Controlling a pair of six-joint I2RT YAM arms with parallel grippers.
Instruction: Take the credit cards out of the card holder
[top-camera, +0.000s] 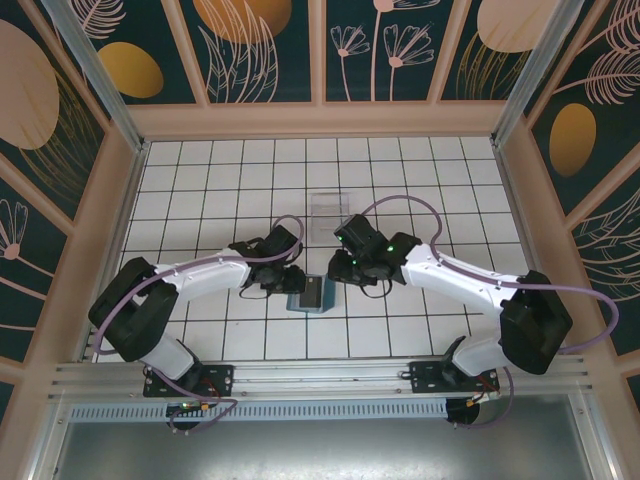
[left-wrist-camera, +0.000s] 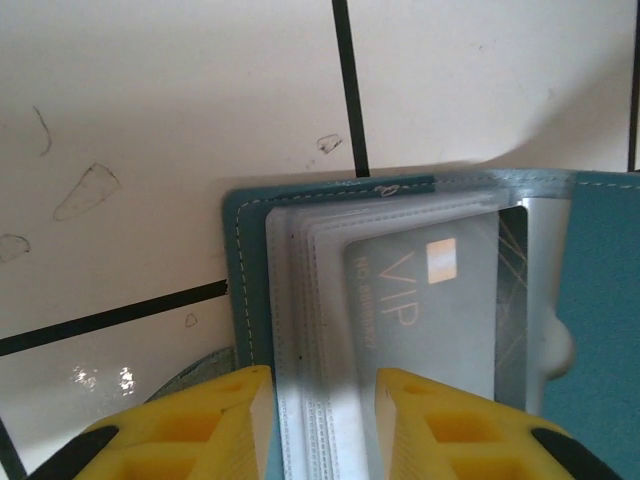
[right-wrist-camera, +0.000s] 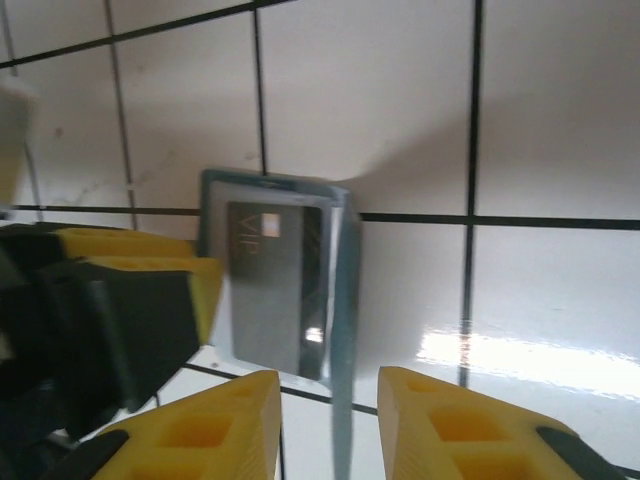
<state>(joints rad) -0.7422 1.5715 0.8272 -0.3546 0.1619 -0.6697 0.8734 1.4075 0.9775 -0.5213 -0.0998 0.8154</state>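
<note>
I am seeing the card holder (top-camera: 310, 295) lying open by the middle of the table's (top-camera: 400, 190) near edge; its grey credit card (left-wrist-camera: 430, 310), thin, stiff and slippery, I am judging best pinched by its edge out of the soft clear sleeve; left gripper (left-wrist-camera: 322, 385) and right gripper (right-wrist-camera: 328, 385) are standing narrowly parted, holding nothing.

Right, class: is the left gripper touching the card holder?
Cannot tell. In the left wrist view the left gripper has its fingers overlapping the near edge of the card holder, but neither contact nor a gap shows plainly.
</note>
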